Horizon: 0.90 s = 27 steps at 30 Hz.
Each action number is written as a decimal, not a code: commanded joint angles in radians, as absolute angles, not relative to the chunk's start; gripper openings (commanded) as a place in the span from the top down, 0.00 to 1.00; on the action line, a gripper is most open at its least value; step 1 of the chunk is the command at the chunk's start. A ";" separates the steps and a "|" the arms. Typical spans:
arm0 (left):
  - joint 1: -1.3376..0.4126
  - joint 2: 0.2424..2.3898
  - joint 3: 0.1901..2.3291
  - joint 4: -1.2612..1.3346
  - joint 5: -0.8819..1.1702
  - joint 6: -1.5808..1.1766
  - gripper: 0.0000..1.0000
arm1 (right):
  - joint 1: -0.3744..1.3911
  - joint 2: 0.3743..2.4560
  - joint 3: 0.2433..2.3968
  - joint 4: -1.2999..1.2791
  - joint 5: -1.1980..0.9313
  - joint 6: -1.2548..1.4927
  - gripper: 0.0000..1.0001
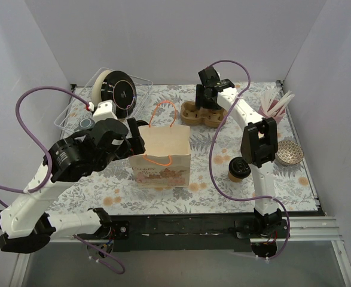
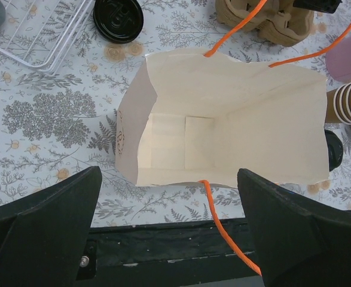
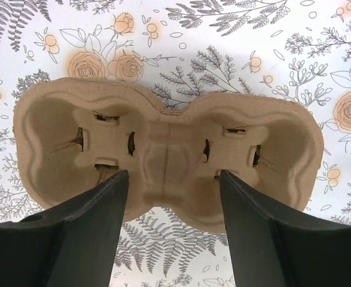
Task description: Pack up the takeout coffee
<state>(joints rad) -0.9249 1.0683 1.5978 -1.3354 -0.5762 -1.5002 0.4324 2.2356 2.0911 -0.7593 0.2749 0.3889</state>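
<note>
The takeout coffee [image 1: 239, 168], a kraft cup with a black lid, stands on the table right of the paper bag [image 1: 161, 156], beside the right arm. In the left wrist view only its dark edge [image 2: 333, 149] shows past the bag's right side. The bag [image 2: 223, 119] stands open and empty, with orange handles. My left gripper [image 1: 133, 141] is open at the bag's left side; one handle hangs at the bag's front. My right gripper [image 1: 208, 95] is open and empty over the brown pulp cup carrier [image 3: 163, 137], its fingers [image 3: 91, 221] either side of the carrier's middle.
A wire basket [image 1: 73, 113] with a black-faced round object [image 1: 120, 89] sits at the back left, a grey mug [image 1: 87, 122] beside it. A pink cup of straws [image 1: 274, 107] and a round metal disc [image 1: 289, 152] are at the right. Stacked kraft cups [image 2: 348, 101] stand right of the bag.
</note>
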 commanded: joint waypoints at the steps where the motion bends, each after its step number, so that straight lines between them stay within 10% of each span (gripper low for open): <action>1: -0.920 1.049 1.608 -1.368 -0.586 -1.523 0.02 | 0.436 2.266 2.126 -0.709 0.250 0.399 0.30; 27: -0.922 1.046 1.583 -1.368 -0.564 -1.572 0.02 | 0.434 2.283 2.172 -0.701 0.293 0.383 0.55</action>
<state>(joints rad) -0.9249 1.0538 1.5940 -1.3357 -0.5568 -1.5570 0.4324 2.3051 2.1296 -0.7235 0.2672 0.3878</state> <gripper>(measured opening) 0.982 0.479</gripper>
